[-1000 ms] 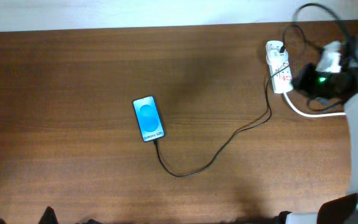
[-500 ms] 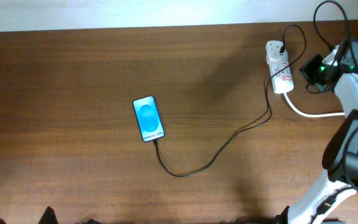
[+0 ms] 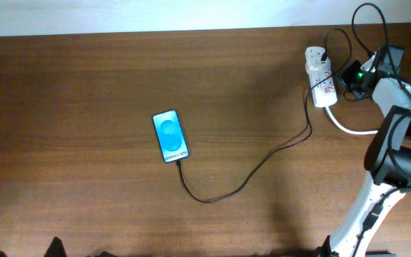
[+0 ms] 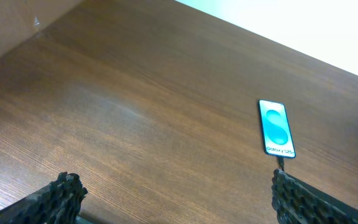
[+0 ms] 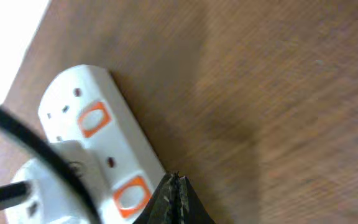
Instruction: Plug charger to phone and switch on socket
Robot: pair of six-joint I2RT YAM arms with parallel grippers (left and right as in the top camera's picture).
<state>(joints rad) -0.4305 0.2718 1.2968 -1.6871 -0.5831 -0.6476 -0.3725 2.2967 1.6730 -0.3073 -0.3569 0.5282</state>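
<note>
The phone [image 3: 170, 135] lies flat, its blue screen lit, left of the table's middle; it also appears in the left wrist view [image 4: 276, 129]. The charger [image 3: 248, 178], a thin black cable, runs from the phone's near end in a loop to the white socket [image 3: 320, 86] at the far right. A black plug [image 3: 322, 53] sits in the socket's far end. My right gripper [image 5: 175, 185] is shut on nothing, its tip beside the socket [image 5: 86, 146] near an orange-ringed switch [image 5: 131, 196]. My left gripper [image 4: 173, 186] stands wide open over bare wood, far from the phone.
A thick white cord [image 3: 352, 128] curves from the socket toward my right arm [image 3: 394, 143], which stands at the table's right edge. Black arm cables [image 3: 369, 21] loop behind the socket. The table's back edge meets a white wall [image 3: 155, 14].
My right arm has come down toward the table, and its wrist has shifted farther back beside the socket. Phone, cable and left gripper have not moved.
</note>
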